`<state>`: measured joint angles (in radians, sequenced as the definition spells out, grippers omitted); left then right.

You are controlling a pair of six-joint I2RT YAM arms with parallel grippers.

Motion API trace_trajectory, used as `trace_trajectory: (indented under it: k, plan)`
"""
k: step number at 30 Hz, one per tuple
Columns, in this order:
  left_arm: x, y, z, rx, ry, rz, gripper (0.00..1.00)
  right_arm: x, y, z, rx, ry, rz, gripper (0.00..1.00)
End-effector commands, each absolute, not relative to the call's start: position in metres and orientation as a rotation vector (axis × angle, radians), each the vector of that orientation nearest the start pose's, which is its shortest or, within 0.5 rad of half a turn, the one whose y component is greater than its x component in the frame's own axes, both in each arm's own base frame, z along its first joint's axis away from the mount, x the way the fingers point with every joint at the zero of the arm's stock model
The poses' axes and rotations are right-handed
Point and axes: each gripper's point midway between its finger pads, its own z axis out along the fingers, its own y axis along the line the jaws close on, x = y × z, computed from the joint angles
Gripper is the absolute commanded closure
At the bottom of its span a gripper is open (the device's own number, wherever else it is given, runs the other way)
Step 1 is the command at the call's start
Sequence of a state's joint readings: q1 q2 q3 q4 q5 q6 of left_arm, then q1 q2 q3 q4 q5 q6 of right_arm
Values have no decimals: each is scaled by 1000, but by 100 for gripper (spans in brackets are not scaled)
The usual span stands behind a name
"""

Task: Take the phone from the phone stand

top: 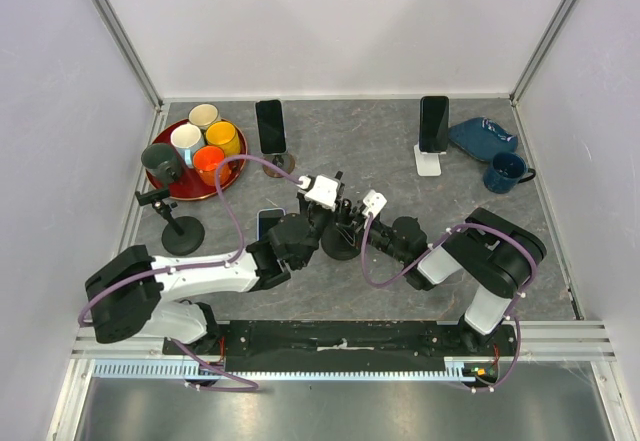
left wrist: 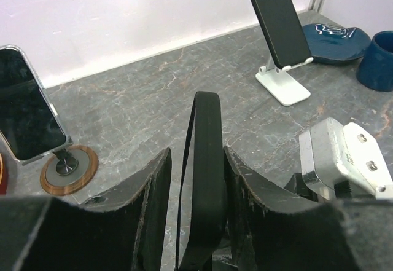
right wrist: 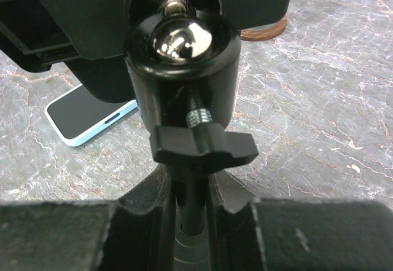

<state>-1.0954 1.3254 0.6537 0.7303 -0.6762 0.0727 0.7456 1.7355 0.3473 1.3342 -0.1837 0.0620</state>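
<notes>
Left wrist view: shows the phone (left wrist: 206, 172), black and slim, upright and edge-on, between the 2 fingers (left wrist: 150, 203) of the left gripper (left wrist: 196, 160). Puts 1 finger close on each side of it; cannot tell whether the jaws press on it or stand a hair apart. Shows behind, on the grey marbled desk (left wrist: 153, 93), a 2nd phone (left wrist: 279, 25) leaning on a white stand (left wrist: 285, 86), with a blue dish (left wrist: 334, 40) and a blue mug (left wrist: 377, 62) just beyond. Shows at the left a clear-cased phone (left wrist: 24, 111) above a wood-rimmed round base (left wrist: 70, 169). Catches a pale camera housing (left wrist: 344, 154) at the right edge.

Right wrist view: looks down on the phone stand (right wrist: 184, 68) from above, with a thin stem, a wing screw (right wrist: 202, 148) and a shiny ball joint (right wrist: 181, 40). Shows the right gripper (right wrist: 190, 188) with its jaws clamped on the stem just under the wing screw. Shows a pale-blue-cased phone (right wrist: 86, 120) lying flat on the desk to the left.

Top view: finds both grippers meeting at the middle of the desk, over the phone stand's black round foot. Cannot make out the phone itself there, among the wrists. Shows a red tray (top: 178, 189) of cups (top: 222, 138) at the back left and a small black tripod (top: 182, 231) just in front of it.
</notes>
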Motion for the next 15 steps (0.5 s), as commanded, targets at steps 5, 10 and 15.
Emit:
trace_trajectory:
  k: [5, 10, 15]
  plan:
    - [291, -298, 252, 294, 1407, -237, 55, 283, 310, 137, -634, 1350, 790, 100]
    - [294, -298, 246, 296, 1412, -225, 58, 283, 310, 135, -637, 1353, 789, 100]
    - [295, -297, 245, 292, 1413, -219, 82, 283, 311, 132, -645, 1361, 784, 100]
